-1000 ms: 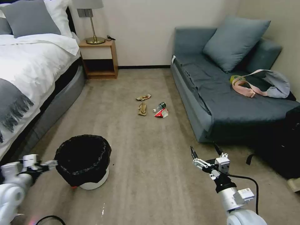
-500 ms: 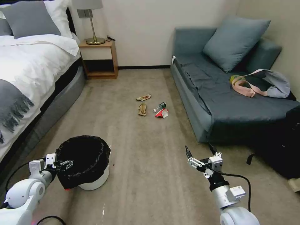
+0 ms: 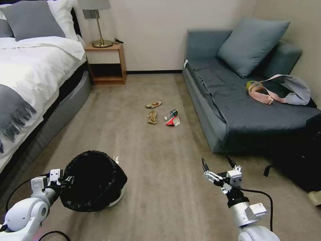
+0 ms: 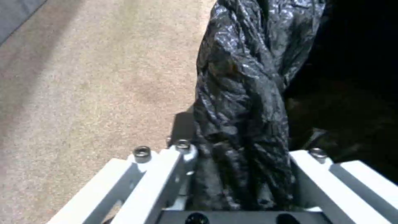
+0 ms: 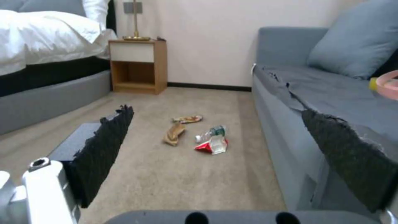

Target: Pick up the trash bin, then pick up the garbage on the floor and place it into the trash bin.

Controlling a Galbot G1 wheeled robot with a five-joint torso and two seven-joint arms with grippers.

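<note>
1. Gripping the bag-covered rim of the trash bin (image 3: pixel 92 180), your left pincer (image 3: pixel 65 179) has its fingers (image 4: pixel 166 174) closed either side of the crinkly black liner (image 4: pixel 242 124). The bin sits just past that pincer's tips, tilted over toward it, so its white base (image 3: pixel 117 200) peeks out on the far side.

2. Look at your right pincer (image 3: pixel 217 164): it hangs above the carpet (image 3: pixel 160 174) with its two black pads (image 5: pixel 104 149) spread wide apart and nothing between them. It is well apart from the bin.

3. Find the garbage well ahead of the right pincer, framed between its spread pads in the right wrist view: the red-and-white carton (image 5: pixel 211 145) nearest, the small bottle (image 5: pixel 211 132) touching it just beyond, the brown crumpled paper (image 5: pixel 174 133) beside those on the left pincer's side, and the shiny wrapper (image 5: pixel 187 119) farthest off.

4. Note the sofa (image 3: pixel 234 100) flanking the right pincer's outer side and the bed (image 3: pixel 30 83) flanking the left pincer's outer side.
</note>
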